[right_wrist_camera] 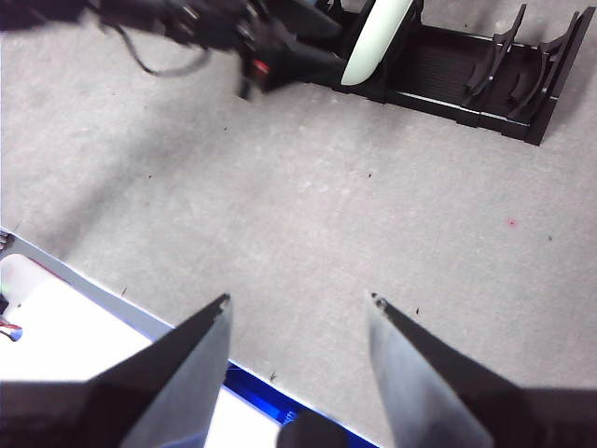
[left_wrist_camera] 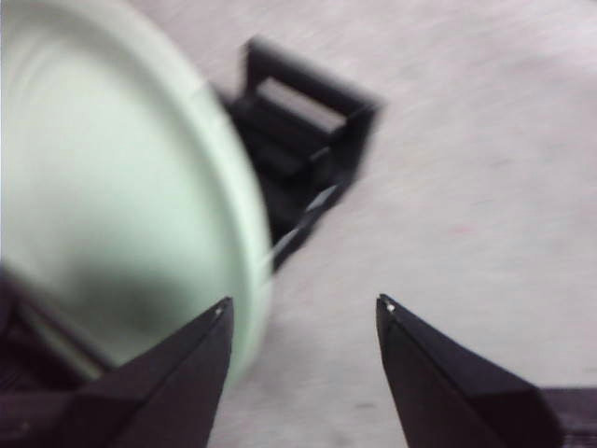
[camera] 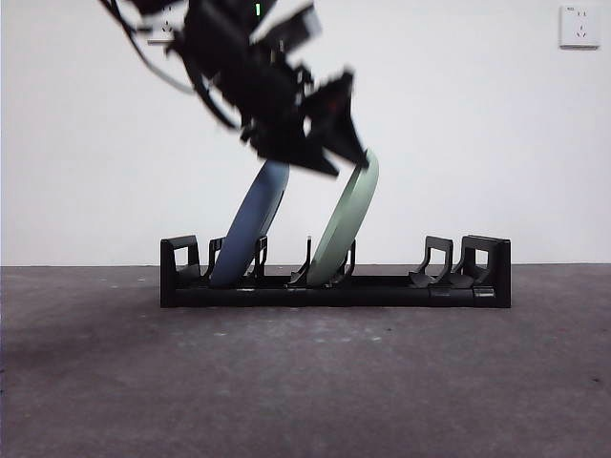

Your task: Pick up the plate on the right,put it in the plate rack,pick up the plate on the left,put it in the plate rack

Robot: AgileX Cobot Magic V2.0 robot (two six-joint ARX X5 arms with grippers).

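The black plate rack (camera: 458, 286) lies across the grey table. A blue plate (camera: 250, 229) leans in its left slots and a pale green plate (camera: 346, 229) leans in the middle slots. Blurred by motion, my left gripper (camera: 339, 162) hangs just above the two plates' top rims. Its wrist view shows it open (left_wrist_camera: 304, 303), holding nothing, with the green plate (left_wrist_camera: 112, 187) beside one jaw and a rack end (left_wrist_camera: 308, 140) beyond. My right gripper (right_wrist_camera: 298, 299) is open over bare table, far from the rack (right_wrist_camera: 485, 75) and the green plate (right_wrist_camera: 378, 37).
A white wall with an outlet (camera: 579, 26) stands behind the rack. The right slots (camera: 439, 258) of the rack hold nothing. A white and blue surface edge (right_wrist_camera: 56, 327) lies under the right gripper. The left arm (right_wrist_camera: 215, 28) reaches in beside the rack.
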